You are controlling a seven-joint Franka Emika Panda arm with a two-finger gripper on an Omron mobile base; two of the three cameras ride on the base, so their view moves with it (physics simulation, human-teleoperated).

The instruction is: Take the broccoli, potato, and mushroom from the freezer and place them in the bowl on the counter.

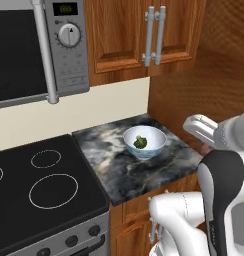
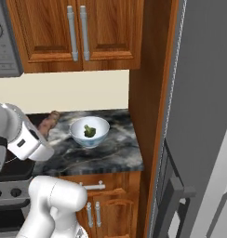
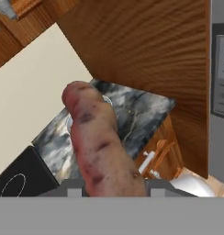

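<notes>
My gripper [image 3: 114,187] is shut on the potato [image 3: 98,137], a reddish-brown spotted lump that rises between the finger tips in the hand view. From the right base view the potato [image 2: 51,120] hangs over the left part of the counter [image 2: 87,155], just left of the bowl [image 2: 103,124]. The white bowl [image 1: 156,132] stands on the marbled counter [image 1: 109,160] with the broccoli [image 1: 140,142] [image 2: 90,131] lying inside it. In the left base view the gripper [image 1: 205,145] is to the right of the bowl. The mushroom and the freezer's inside are out of view.
A black stovetop [image 1: 44,185] lies left of the counter, under a microwave [image 1: 64,45]. Wooden wall cabinets [image 2: 78,32] hang above. A wood side panel [image 2: 148,93] bounds the counter's right end, and beyond it is a grey appliance door with a dark handle [image 2: 175,197].
</notes>
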